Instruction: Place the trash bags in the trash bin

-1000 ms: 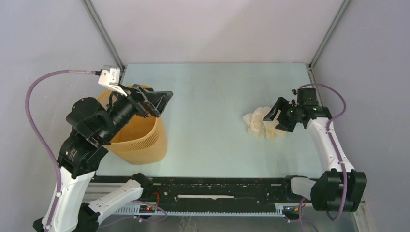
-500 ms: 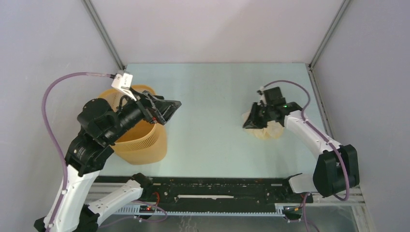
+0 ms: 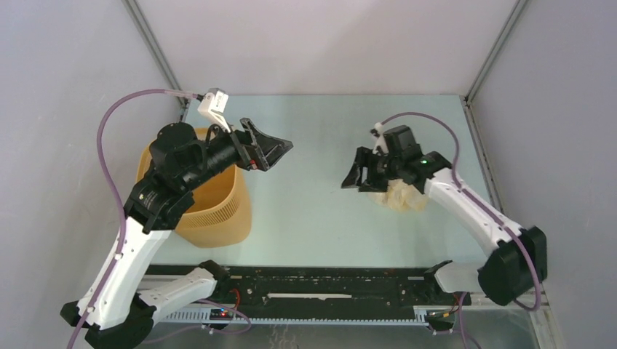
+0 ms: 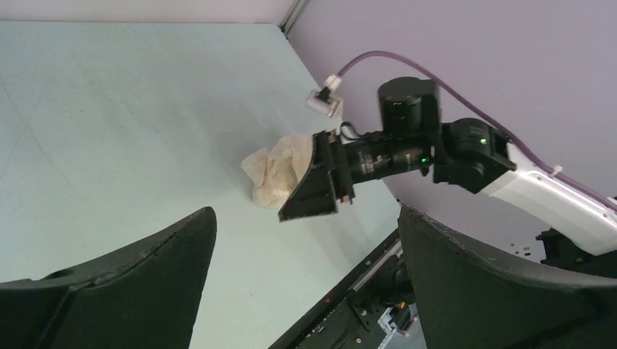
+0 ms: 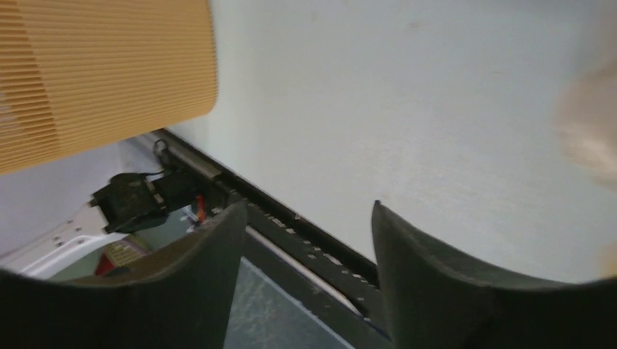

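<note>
The trash bin (image 3: pixel 215 208) is an orange-yellow slotted wastebasket standing upright at the left of the table; its slotted wall also shows in the right wrist view (image 5: pixel 102 73). The trash bag (image 3: pixel 404 197) lies crumpled on the table at the right, partly under my right arm; it also shows in the left wrist view (image 4: pixel 279 167) and as a blur in the right wrist view (image 5: pixel 593 131). My left gripper (image 3: pixel 276 154) is open and empty, in the air to the right of the bin's mouth. My right gripper (image 3: pixel 356 174) is open and empty, just left of the bag, pointing left.
A black rail (image 3: pixel 327 280) runs along the table's near edge between the arm bases. Grey walls with metal corner posts (image 3: pixel 156 51) enclose the table on the left, back and right. A purple cable (image 3: pixel 109 167) loops from my left wrist.
My left gripper sank and swung right, away from the bin's mouth. My right gripper swung left across the bag, to its left side.
</note>
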Motion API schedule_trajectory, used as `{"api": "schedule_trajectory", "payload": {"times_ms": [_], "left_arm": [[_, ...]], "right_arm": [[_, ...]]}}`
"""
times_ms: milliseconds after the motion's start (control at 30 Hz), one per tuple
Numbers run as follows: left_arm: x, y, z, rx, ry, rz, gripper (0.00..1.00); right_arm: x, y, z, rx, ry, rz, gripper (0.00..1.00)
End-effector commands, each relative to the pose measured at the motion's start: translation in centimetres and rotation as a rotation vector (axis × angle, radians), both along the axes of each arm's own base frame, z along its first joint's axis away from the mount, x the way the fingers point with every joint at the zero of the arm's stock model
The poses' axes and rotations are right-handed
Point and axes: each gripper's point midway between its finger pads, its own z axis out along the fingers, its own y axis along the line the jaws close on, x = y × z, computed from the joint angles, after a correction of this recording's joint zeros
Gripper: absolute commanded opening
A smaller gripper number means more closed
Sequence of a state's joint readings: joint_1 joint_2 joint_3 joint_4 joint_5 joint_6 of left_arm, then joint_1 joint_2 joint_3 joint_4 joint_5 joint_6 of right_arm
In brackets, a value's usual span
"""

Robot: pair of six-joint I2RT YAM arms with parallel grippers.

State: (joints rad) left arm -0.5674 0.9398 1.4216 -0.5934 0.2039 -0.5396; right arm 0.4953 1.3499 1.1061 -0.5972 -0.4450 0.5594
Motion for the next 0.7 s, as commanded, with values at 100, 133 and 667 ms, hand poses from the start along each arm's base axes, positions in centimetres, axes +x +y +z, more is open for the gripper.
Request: {"api": "schedule_trajectory", "payload": {"times_ms": [100, 133, 667], "left_arm": [[-1.6, -1.0, 2.6, 0.007, -0.107, -0.092, 1.0], [-1.8, -1.4, 2.5, 0.004, -0.112, -0.119, 1.0], [-2.1, -0.1, 1.1, 0.076, -0.121, -0.071, 1.0]], "right_arm": [[2.4, -13.8, 1.4, -0.444, -0.162, -0.486, 1.0], [2.8, -14.8, 1.5, -0.487, -0.191, -0.524, 1.0], [6.5, -15.2, -4.2, -0.548, -0.008, -0.673, 0.73]]}}
